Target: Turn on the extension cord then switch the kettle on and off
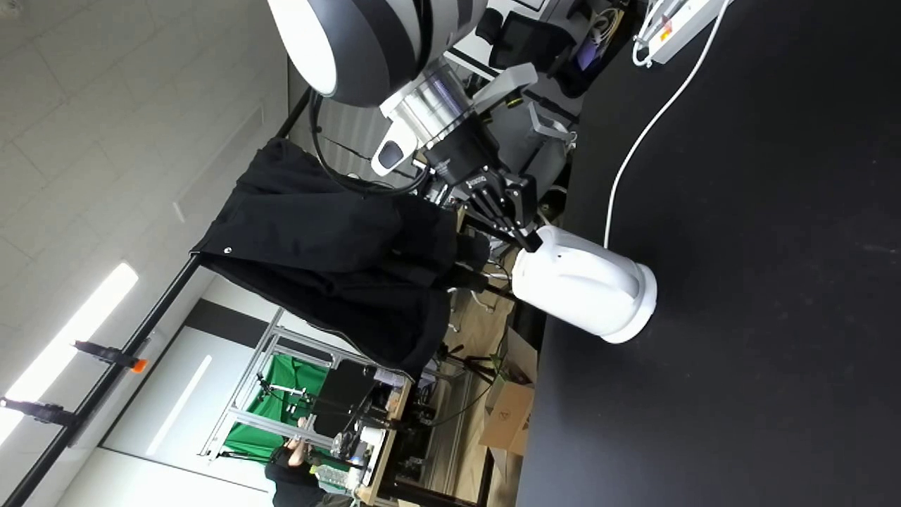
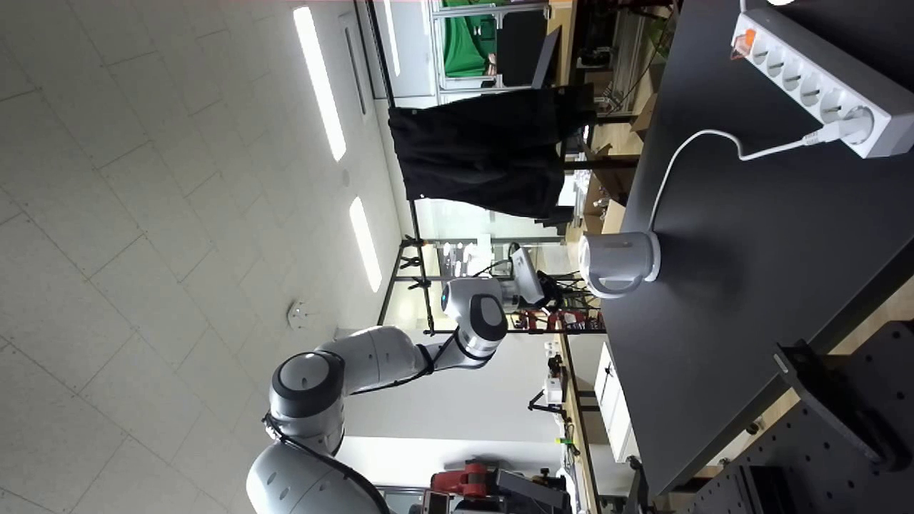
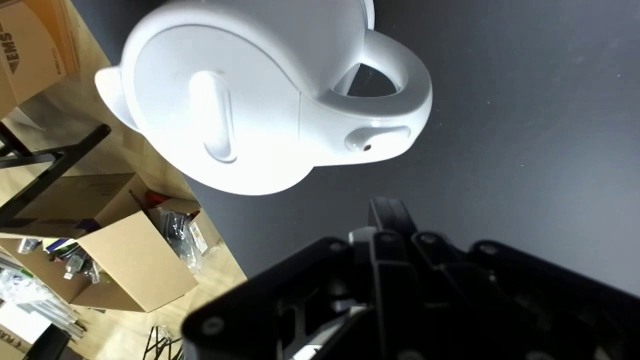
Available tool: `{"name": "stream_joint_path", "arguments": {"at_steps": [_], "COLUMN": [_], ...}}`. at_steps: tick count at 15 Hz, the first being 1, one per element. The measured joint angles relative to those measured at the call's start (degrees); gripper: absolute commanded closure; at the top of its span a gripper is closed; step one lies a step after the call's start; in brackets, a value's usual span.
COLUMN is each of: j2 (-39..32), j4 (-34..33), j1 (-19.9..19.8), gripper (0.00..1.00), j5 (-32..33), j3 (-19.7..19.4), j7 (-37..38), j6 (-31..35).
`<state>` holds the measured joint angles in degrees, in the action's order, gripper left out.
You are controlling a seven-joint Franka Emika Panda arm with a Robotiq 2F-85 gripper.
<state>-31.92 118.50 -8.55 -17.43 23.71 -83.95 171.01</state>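
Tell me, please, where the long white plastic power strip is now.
In an exterior view, the power strip rests on the dark flat table at the picture's upper right, its lower end holding a white plastic plug.

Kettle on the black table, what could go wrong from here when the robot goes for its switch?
Missing: in the wrist view the shut tool shows to one side of the switch, so a press might land off it. Tipping: a push on the handle could tilt or slide the kettle, which seems to stand near the edge of the table. Snagging: the cable runs across the table to the extension cord, so a low sweep might catch it.
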Motion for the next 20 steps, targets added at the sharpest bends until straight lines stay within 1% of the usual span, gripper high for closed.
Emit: {"name": "stream_joint_path", "arguments": {"at_steps": [3, 9, 14, 20], "j2": [-0.1, -1.1, -2.5, -3.9], "j4": [0.3, 0.3, 0.2, 0.1], "j1": [1.4, 1.8, 2.0, 1.9], "gripper": [1.0, 1.0, 1.0, 1.0], "j5": [4.8, 11.4, 14.6, 16.8], "j3": [-1.7, -3.7, -4.2, -3.7], "j7": [3.4, 7.7, 9.8, 10.7], "j6": [0.8, 0.8, 1.3, 4.9]}}
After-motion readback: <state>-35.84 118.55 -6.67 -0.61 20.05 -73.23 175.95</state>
